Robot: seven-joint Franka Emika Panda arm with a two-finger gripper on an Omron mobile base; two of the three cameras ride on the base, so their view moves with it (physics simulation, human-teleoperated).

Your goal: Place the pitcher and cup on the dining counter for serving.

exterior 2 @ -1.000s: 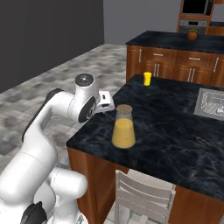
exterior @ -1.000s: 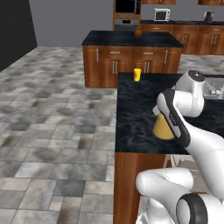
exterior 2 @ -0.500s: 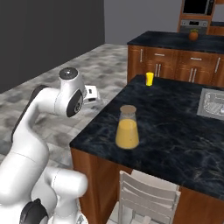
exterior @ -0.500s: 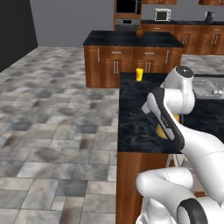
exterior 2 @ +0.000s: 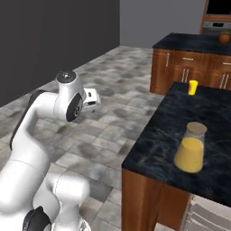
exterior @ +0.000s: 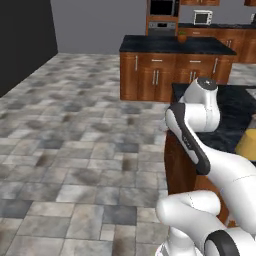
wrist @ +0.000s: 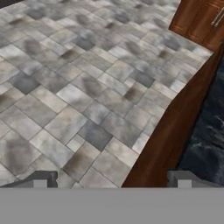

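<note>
I can't read any text, label, brand or number from here; the cup carries a red-orange mark on its side, too small for me to make out as lettering.

Pitcher: clear conical glass, orange liquid filling the lower part, tan round lid on top, upright. Stands on the dining counter, near its front end, set back from the left edge. In the left base view only a sliver of the orange body shows at the right border.

Cup: small yellow cylinder, upright, on the same counter at its far end, close to the left edge. Well apart from the pitcher, straight beyond it.

Dining counter: black marbled stone top on brown wooden cabinets; its dark edge also shows in the hand view.
</note>
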